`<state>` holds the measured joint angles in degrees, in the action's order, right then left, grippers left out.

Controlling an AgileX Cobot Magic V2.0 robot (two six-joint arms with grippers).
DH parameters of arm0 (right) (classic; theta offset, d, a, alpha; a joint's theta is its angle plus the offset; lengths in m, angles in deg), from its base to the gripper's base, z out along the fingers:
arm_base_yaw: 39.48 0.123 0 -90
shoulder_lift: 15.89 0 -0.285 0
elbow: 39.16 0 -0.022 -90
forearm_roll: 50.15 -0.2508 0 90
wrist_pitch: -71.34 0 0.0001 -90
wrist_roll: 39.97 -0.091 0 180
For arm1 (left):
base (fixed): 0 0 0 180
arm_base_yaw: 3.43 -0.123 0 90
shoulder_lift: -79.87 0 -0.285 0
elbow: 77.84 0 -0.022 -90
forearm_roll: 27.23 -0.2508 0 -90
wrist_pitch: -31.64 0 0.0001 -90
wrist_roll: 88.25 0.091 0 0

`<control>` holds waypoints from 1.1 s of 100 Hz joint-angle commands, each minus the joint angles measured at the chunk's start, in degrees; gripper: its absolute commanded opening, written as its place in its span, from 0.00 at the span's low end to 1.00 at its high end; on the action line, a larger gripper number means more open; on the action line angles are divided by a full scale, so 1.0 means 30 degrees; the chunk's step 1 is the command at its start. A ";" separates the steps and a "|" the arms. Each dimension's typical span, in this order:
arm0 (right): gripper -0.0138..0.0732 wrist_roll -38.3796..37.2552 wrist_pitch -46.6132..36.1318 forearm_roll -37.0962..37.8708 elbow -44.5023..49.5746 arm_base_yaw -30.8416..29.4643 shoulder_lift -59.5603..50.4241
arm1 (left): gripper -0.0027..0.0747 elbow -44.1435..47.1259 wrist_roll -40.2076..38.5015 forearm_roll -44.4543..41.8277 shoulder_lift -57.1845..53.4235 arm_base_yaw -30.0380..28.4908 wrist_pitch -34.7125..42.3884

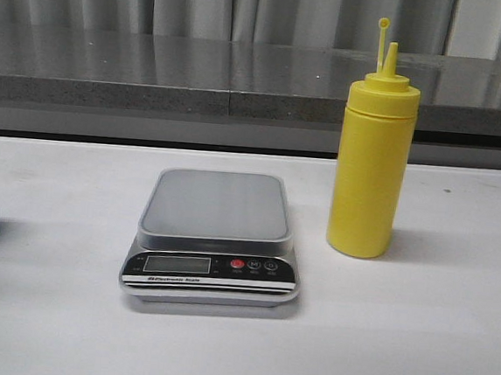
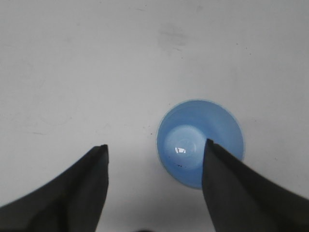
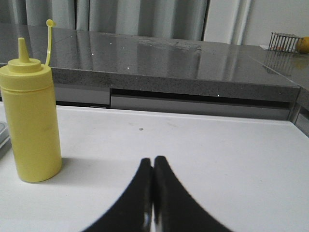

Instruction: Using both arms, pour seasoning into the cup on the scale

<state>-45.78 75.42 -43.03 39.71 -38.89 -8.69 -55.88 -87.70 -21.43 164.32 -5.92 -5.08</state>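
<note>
so cup (image 2: 200,142) looks empty; seasoning (image 1: 372,163) bottle uncapped, upright.

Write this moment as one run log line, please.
left gripper: open above cup | right gripper: shut, empty | seasoning: upright beside scale | scale: bare

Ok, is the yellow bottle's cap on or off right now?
Off. The squeeze bottle stands upright, its tethered cap sticking up beside the bare nozzle.

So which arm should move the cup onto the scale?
Left. Its open end effector hangs right above the small pale blue plastic cup, which stands left of the flat silver-grey digital scale. The right end effector is shut, near the tall yellow squeeze bottle.
</note>
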 commanded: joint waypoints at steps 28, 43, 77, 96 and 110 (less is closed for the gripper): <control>0.02 -0.0015 -0.1473 -0.0038 -0.0018 -0.0105 -0.0322 | 0.61 -0.0632 -0.0063 0.0590 0.0524 0.0058 0.1631; 0.02 -0.0015 -0.1473 -0.0038 -0.0018 -0.0105 -0.0322 | 0.61 -0.0632 -0.0063 0.0873 0.1638 0.0103 0.1668; 0.02 -0.0015 -0.1473 -0.0038 -0.0018 -0.0105 -0.0322 | 0.61 -0.0661 0.0017 0.0873 0.3779 0.1203 0.2410; 0.02 -0.0015 -0.1473 -0.0038 -0.0018 -0.0105 -0.0322 | 0.61 -0.0661 0.0017 0.0873 0.4563 0.1203 0.2546; 0.02 -0.0015 -0.1473 -0.0038 -0.0018 -0.0105 -0.0322 | 0.58 -0.0661 0.0017 0.0873 0.4887 0.1203 0.2761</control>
<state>-45.78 75.42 -43.03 39.71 -38.89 -8.69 -56.16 -87.70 -19.46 180.36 -2.67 0.45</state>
